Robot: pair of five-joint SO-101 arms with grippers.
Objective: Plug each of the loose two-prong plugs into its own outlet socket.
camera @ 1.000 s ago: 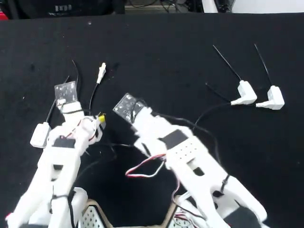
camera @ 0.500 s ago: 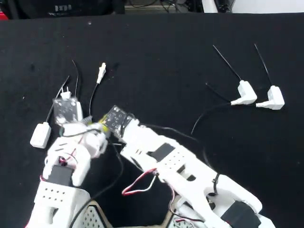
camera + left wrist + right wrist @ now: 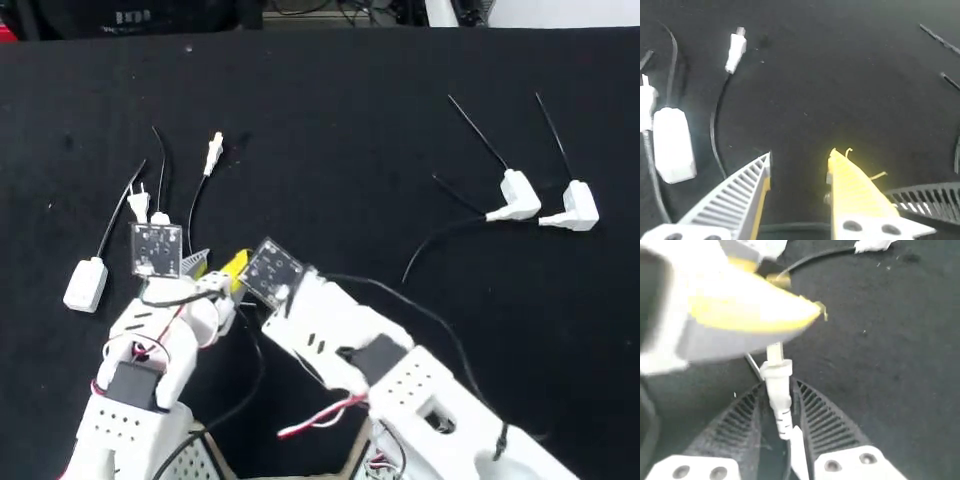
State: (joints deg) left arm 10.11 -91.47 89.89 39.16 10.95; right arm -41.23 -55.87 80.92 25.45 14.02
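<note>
Right wrist view: right gripper (image 3: 778,385), jaws clamped on a white plug (image 3: 776,371), nose just beside left gripper (image 3: 800,155), jaws apart, empty. Both arms have drawn toward each other; insertion not begun. Beyond, loose plug (image 3: 212,153) lies on tabletop (image 3: 350,120).

In the high view the bottom edge cuts off both arms, and a square camera board (image 3: 272,272) hides the right gripper (image 3: 779,386). In the right wrist view the yellow finger (image 3: 750,310) of the left gripper (image 3: 800,154) is a close blur covering the tip of the white plug (image 3: 777,390). In the left wrist view the picture's edge cuts a second plug (image 3: 645,100).
</note>
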